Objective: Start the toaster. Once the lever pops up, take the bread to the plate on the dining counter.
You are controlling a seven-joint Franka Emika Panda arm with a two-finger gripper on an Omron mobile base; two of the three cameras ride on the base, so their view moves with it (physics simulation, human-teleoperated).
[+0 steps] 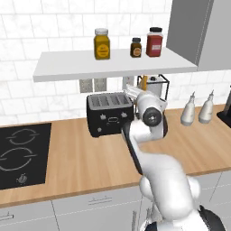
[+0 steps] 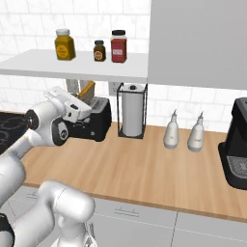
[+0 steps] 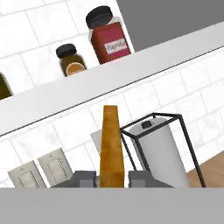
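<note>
The black toaster (image 1: 109,113) with a silver top stands on the wood worktop against the tiled wall; in the right base view my hand partly covers the toaster (image 2: 99,121). My gripper (image 1: 140,88) (image 2: 83,99) hovers just above the toaster's right end and is shut on the bread (image 1: 143,82) (image 2: 87,89). In the hand view the bread (image 3: 111,146) rises edge-on as a tall orange-brown strip between the fingertips of the gripper (image 3: 112,179). The plate and the dining counter are out of view.
A paper towel roll (image 2: 132,116) in a black wire holder stands right of the toaster. Low overhead is a white shelf (image 1: 113,63) with three jars. Two pale bottles (image 2: 183,132), a black coffee machine (image 2: 236,144) and a hob (image 1: 22,153) share the worktop.
</note>
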